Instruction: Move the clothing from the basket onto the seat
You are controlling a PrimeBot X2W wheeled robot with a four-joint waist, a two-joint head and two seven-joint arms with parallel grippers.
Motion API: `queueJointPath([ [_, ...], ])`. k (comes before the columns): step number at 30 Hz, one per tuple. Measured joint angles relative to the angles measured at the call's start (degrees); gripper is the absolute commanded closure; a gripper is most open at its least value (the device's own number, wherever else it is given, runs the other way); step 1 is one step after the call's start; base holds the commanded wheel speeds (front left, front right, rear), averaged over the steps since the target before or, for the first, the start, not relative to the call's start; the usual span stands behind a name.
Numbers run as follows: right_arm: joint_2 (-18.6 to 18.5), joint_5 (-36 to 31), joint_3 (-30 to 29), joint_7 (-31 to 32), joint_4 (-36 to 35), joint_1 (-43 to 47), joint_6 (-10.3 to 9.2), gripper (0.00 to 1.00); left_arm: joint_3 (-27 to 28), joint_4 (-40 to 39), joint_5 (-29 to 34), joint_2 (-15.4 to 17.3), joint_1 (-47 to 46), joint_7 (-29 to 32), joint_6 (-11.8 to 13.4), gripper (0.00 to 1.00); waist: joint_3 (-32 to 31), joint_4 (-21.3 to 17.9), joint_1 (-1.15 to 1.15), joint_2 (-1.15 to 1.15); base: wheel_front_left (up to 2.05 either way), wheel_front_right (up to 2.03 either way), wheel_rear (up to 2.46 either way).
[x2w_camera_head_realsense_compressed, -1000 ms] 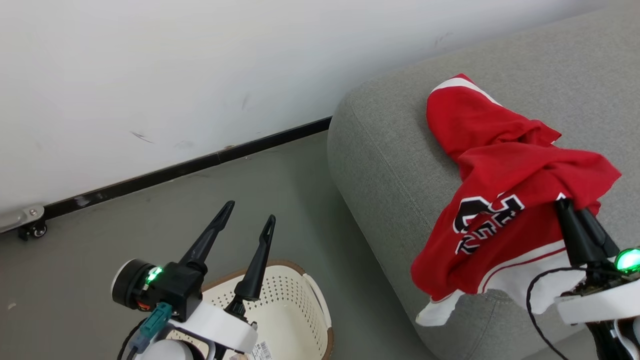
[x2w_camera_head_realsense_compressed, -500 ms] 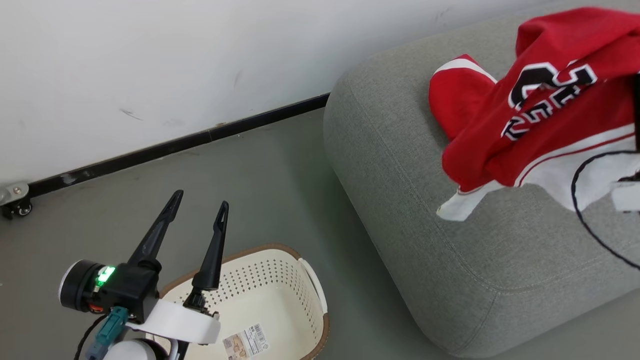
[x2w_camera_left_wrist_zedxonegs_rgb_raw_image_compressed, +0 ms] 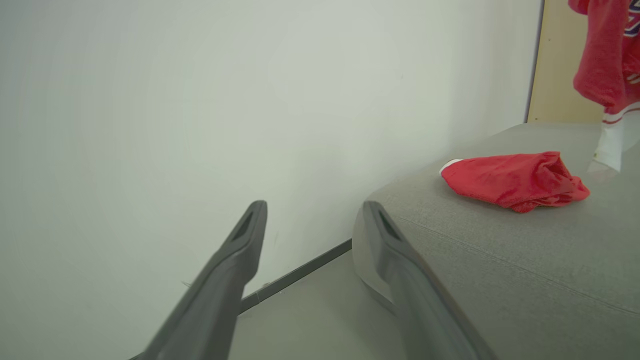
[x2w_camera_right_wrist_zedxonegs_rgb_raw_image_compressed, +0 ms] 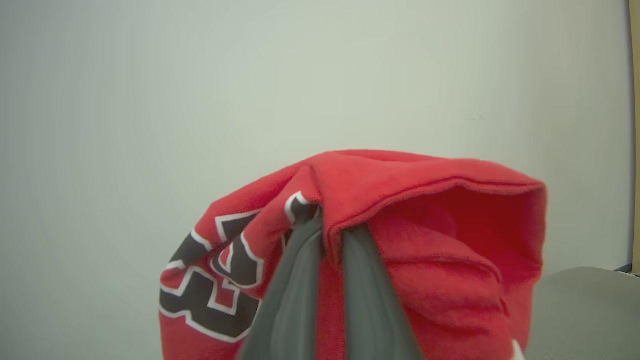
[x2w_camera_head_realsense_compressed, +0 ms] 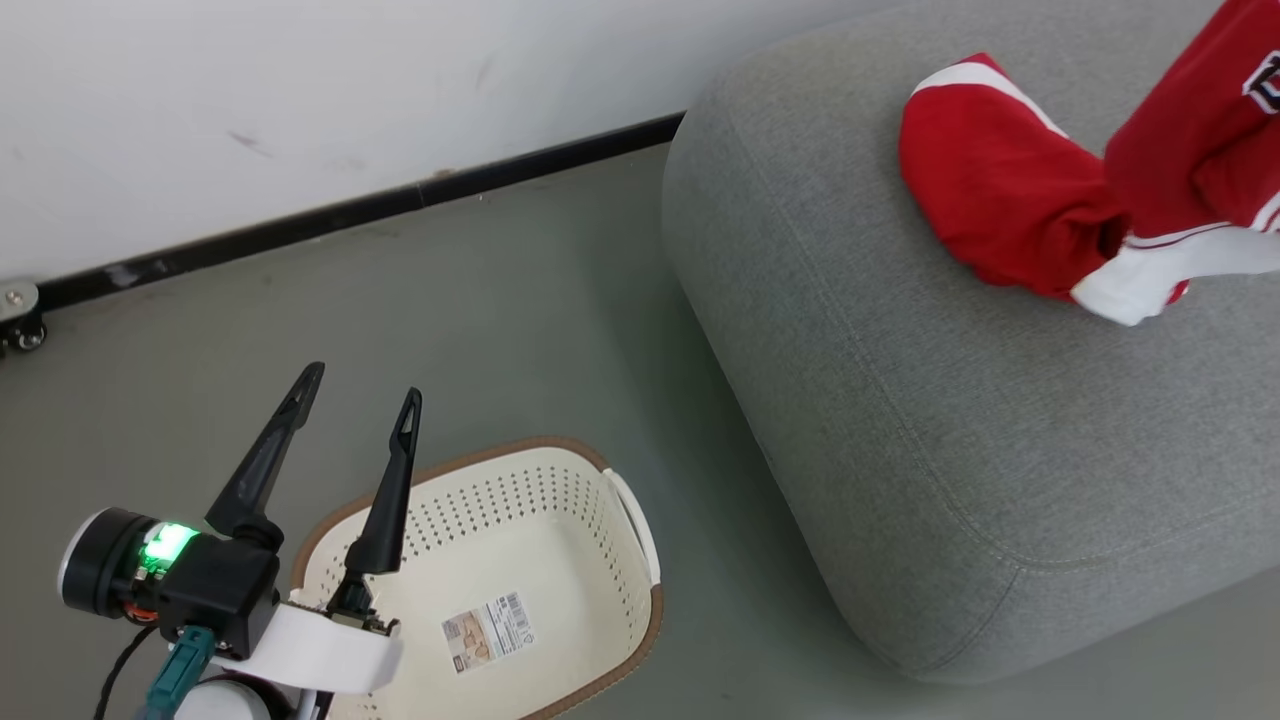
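1. Jaws of the left gripper (x2w_camera_head_realsense_compressed: 363,381) stand wide apart with nothing between them, as they did a second ago. The gripper hangs over the basket's (x2w_camera_head_realsense_compressed: 625,520) near left rim, fingers pointing towards the wall.
2. The basket stands on the floor (x2w_camera_head_realsense_compressed: 500,300) near the seat's (x2w_camera_head_realsense_compressed: 900,420) rounded front corner. The head camera has swung, so more of the basket's inside shows than before, with a label (x2w_camera_head_realsense_compressed: 487,632) lying flat on its bottom.
3. A red garment (x2w_camera_head_realsense_compressed: 1000,200) lies crumpled on top of the seat, near the seat's left end, in the same spot as before.
4. A second ago the lettered garment (x2w_camera_head_realsense_compressed: 1190,140) sagged over the seat's front edge, covering part of the red garment. It now hangs higher and further in over the seat. Its white hem is just beside the red garment's right end, but I cannot tell whether the two touch.
5. The right gripper (x2w_camera_right_wrist_zedxonegs_rgb_raw_image_compressed: 331,235) has its jaws closed on a fold of the lettered garment, which drapes over both fingers.
6. Behind all this are a scuffed white wall (x2w_camera_head_realsense_compressed: 300,80), a black skirting (x2w_camera_head_realsense_compressed: 400,200), a caster (x2w_camera_head_realsense_compressed: 20,325) at the left edge, and a pale wooden panel (x2w_camera_left_wrist_zedxonegs_rgb_raw_image_compressed: 555,65) beyond the seat.
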Motion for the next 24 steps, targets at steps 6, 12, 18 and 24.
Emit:
queueJointPath([
  [6,-1.29,-1.37,-0.97,0.68,4.47,-2.04,0.0,1.0,0.33,-1.94,1.15,1.33,-0.03,0.0,0.0,0.0,1.97,0.77,0.0,0.0,0.0,0.0,0.0],
  [12,-4.13,-3.05,-3.76,0.81,9.35,-6.11,0.0,1.0,0.37,-4.25,1.9,2.3,-0.27,0.45,0.0,0.0,4.26,1.83,0.0,0.0,0.0,0.0,0.0],
  [18,-6.02,-4.45,-5.3,0.31,13.28,-10.16,0.0,1.0,-0.05,-6.23,2.94,3.53,-0.64,2.08,-0.09,0.0,6.64,2.9,0.0,0.0,0.0,0.0,0.0],
  [24,-5.65,-6.38,-5.54,-0.69,16.88,-13.42,0.0,1.0,-0.47,-8.08,3.5,3.94,-1.63,3.47,-0.18,0.0,9.17,3.89,0.0,0.0,0.0,0.0,0.0],
])
